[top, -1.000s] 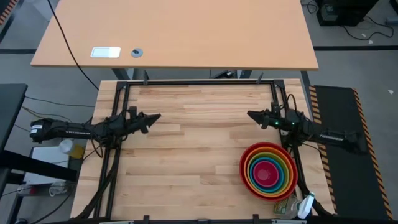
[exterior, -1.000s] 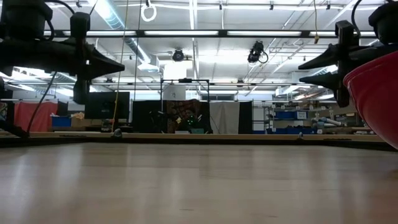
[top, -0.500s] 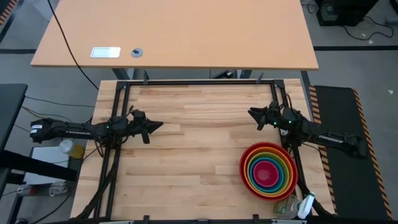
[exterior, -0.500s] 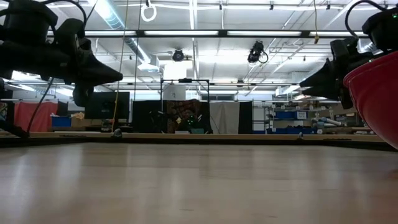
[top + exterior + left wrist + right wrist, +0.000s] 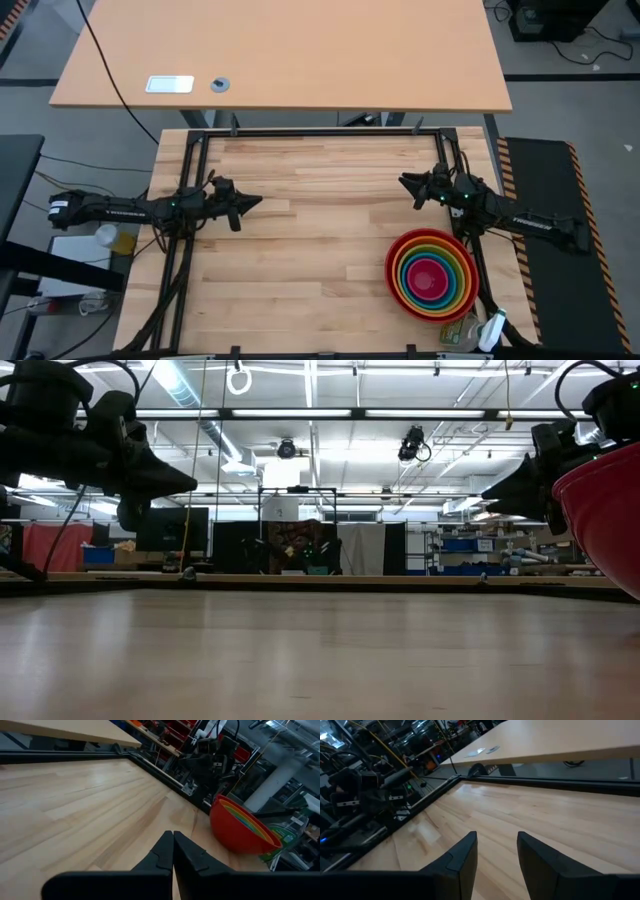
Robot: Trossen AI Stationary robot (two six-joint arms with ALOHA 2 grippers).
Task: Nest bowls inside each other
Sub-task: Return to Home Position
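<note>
The bowls (image 5: 432, 275) sit nested in one stack at the table's near right, red outermost and pink in the middle, with the red bowl's base on the wood. They also show in the left wrist view (image 5: 240, 827) and at the right edge of the low view (image 5: 605, 510). My left gripper (image 5: 258, 201) hovers at the table's left side, pointing level toward the right, shut and empty (image 5: 173, 836). My right gripper (image 5: 403, 181) hovers at the right side, just beyond the bowls' far side, pointing left, open and empty (image 5: 497, 836).
A black frame (image 5: 320, 132) runs round the wooden table. A light desk (image 5: 280, 50) stands beyond the far edge. Some packaging (image 5: 470, 333) lies at the near right corner beside the bowls. Bare wood (image 5: 310, 240) lies between the two grippers.
Both grippers have rolled about the line they point along, in place above the table, and then kept still. The bowls have not moved.
</note>
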